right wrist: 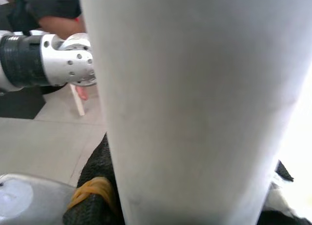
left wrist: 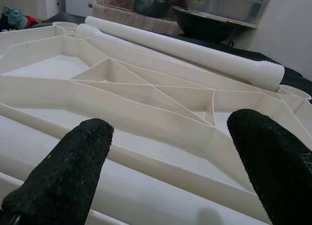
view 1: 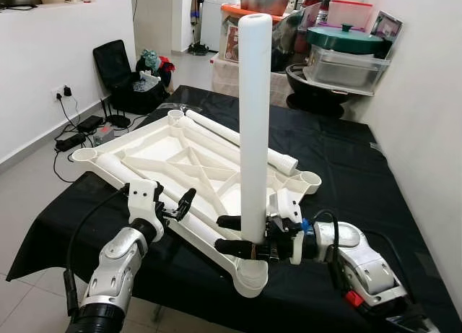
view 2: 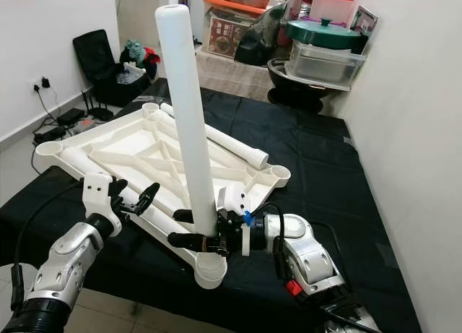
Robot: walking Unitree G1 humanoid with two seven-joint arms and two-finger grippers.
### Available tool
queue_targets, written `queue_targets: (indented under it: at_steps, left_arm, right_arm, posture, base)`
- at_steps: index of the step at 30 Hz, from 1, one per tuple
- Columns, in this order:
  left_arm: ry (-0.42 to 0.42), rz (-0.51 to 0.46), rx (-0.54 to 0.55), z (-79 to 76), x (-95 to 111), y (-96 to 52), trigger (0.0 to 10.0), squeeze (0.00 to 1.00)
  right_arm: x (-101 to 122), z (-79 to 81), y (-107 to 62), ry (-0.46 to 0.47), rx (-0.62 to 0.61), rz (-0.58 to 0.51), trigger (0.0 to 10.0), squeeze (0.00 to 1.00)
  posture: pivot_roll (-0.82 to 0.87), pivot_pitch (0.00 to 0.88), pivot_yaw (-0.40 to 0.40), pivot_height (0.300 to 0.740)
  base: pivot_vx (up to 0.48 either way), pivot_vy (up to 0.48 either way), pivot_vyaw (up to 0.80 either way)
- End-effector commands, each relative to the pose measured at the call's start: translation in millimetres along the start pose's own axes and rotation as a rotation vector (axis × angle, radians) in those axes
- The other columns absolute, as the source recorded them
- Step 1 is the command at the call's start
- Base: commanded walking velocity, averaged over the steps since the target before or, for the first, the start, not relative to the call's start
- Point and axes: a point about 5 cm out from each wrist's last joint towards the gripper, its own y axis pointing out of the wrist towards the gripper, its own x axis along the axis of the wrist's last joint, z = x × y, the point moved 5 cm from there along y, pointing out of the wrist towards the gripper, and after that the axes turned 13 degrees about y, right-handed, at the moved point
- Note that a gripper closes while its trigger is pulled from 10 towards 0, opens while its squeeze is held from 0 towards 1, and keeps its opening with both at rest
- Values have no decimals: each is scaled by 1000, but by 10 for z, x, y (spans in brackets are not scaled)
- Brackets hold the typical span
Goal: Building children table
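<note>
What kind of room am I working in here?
Probably a lived-in home room used for storage: stacked plastic bins and a pot behind the black-covered table, and a power strip on the tiled floor.

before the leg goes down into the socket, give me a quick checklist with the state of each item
1. Right tool shut on the tall white plastic table leg: ok.
2. Leg upright: ok in the left eye view, slightly tilted in the right eye view.
3. Leg's lower end over the near round corner socket of the upturned white plastic tabletop: cannot tell if centred.
4. Left tool open, above the tabletop's near edge: ok.
5. Three spare white legs lying on the tabletop, away from the socket: ok.
</note>
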Motion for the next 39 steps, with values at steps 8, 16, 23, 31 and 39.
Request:
queue_targets:
  at_steps: [8, 16, 23, 31, 39]
  left_arm:
    - [-23, 19, -9, -65, -72, 2, 10000, 0]
    - [-30, 23, -4, -64, -82, 3, 10000, 0]
    - [-37, 30, 3, -48, -100, -1, 10000, 0]
    - [-33, 53, 20, -19, -146, -15, 10000, 0]
    - [-28, 71, 34, 21, -179, -13, 10000, 0]
  right_arm:
    - [-662, -485, -159, 192, -471, 151, 10000, 0]
    - [-794, -676, -317, 264, -732, 86, 10000, 0]
    - [-956, -740, -411, 358, -876, 72, 10000, 0]
    - [-1059, -895, -626, 456, -1123, 3, 10000, 0]
    - [-1167, -939, -777, 541, -1290, -51, 10000, 0]
  posture:
    - [53, 0, -129, 740]
    - [48, 0, -125, 740]
    - [47, 0, -128, 740]
    - [47, 0, -128, 740]
    - [46, 0, -124, 740]
  base:
    - [0, 0, 0]
    - [0, 0, 0]
    - [0, 0, 0]
    - [0, 0, 0]
    - [0, 0, 0]
